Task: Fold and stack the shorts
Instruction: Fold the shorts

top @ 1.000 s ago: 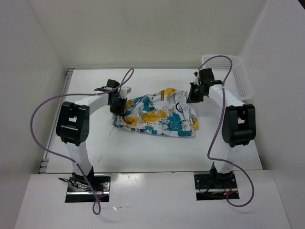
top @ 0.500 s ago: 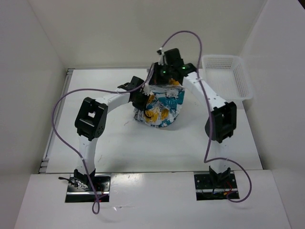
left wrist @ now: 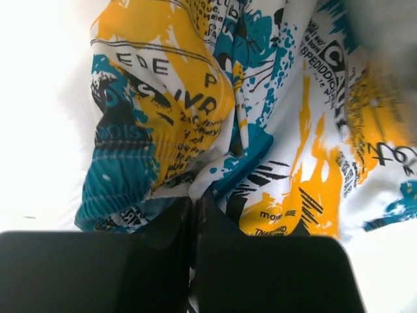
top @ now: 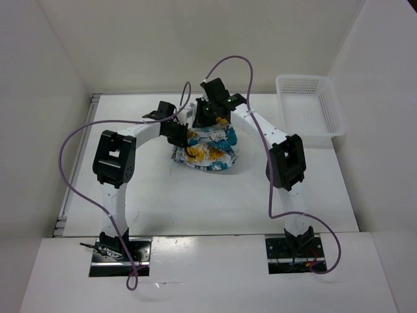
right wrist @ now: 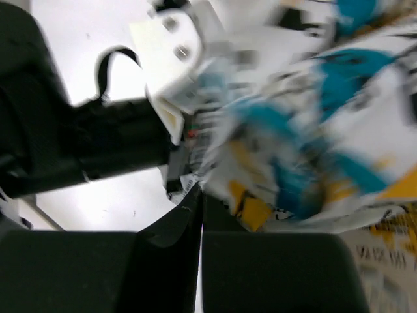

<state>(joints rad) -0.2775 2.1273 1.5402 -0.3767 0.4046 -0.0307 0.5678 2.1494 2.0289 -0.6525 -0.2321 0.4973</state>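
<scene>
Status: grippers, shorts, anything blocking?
Both shut on the shorts: left gripper, right gripper, that view blurred. Cloth bunched mid-table between the arms. Nothing blocking; basket sits off right.

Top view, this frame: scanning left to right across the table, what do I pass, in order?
The left arm's elbow → shorts, bunched mid-table → right arm's elbow → basket.

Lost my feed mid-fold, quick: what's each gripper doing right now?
Left gripper: closed, pinching the shorts.
Right gripper: closed on the shorts too; view blurred.
</scene>
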